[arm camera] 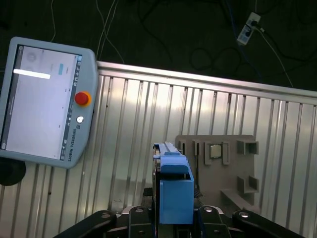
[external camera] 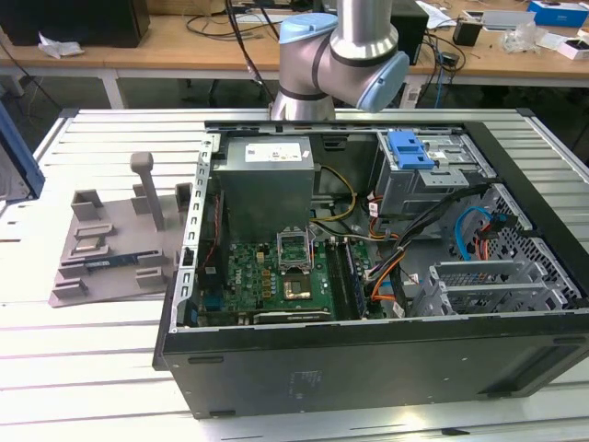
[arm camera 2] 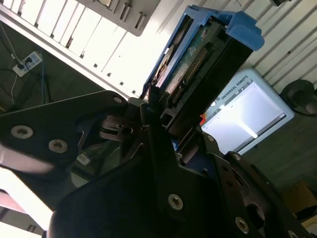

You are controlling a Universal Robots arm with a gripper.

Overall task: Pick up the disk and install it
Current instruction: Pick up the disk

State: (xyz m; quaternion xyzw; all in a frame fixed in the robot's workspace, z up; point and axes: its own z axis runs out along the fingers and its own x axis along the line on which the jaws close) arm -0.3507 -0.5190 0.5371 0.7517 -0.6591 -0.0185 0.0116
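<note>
The disk [arm camera: 172, 184] stands on edge between the black fingers of my gripper [arm camera: 171, 218] in both wrist views, its blue plastic rail facing the camera. In the second wrist view the disk [arm camera 2: 198, 59] shows its connector edge and a blue rail, with the gripper [arm camera 2: 166, 121] shut on its lower part. It hangs above the ribbed metal table [arm camera: 129, 129], clear of the surface. In the exterior view the arm [external camera: 336, 51] rises behind the open computer case [external camera: 368, 276].
Inside the case, a grey drive cage with a blue latch [external camera: 409, 152] sits at the back right. A grey plastic stand [external camera: 110, 244] with upright posts lies on the table at the exterior view's left. A teach pendant [arm camera: 44, 104] rests on the table edge.
</note>
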